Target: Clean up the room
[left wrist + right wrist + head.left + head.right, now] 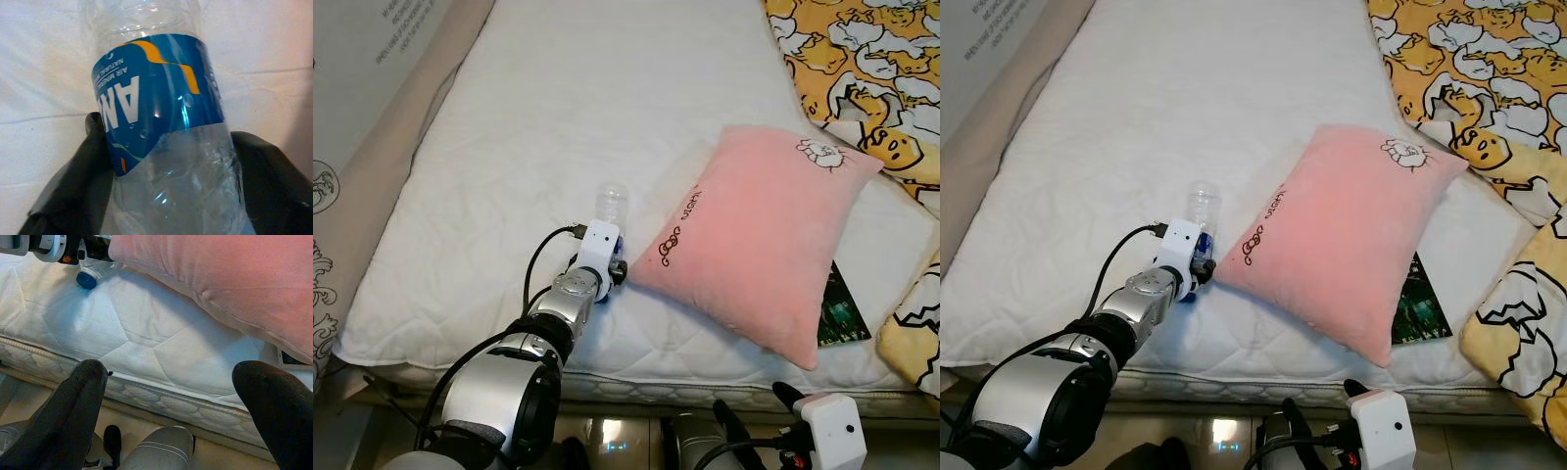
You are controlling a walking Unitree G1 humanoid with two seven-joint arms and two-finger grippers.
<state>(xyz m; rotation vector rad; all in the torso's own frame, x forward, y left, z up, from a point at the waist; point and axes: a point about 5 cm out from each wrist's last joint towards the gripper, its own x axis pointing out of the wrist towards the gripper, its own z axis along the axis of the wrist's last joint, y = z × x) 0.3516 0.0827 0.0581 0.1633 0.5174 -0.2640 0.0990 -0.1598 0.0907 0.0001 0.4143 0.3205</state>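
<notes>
The silver left arm carried a looping black cable, a white wrist block and black fingers.

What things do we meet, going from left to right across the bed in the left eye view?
Left gripper closed on the plastic bottle → pink pillow → dark green book under the pillow's edge → yellow patterned blanket.

Pink pillow over a dark booklet, beside yellow patterned blanket.

Soft even daylight, sharp frames, mild shadows.
</notes>
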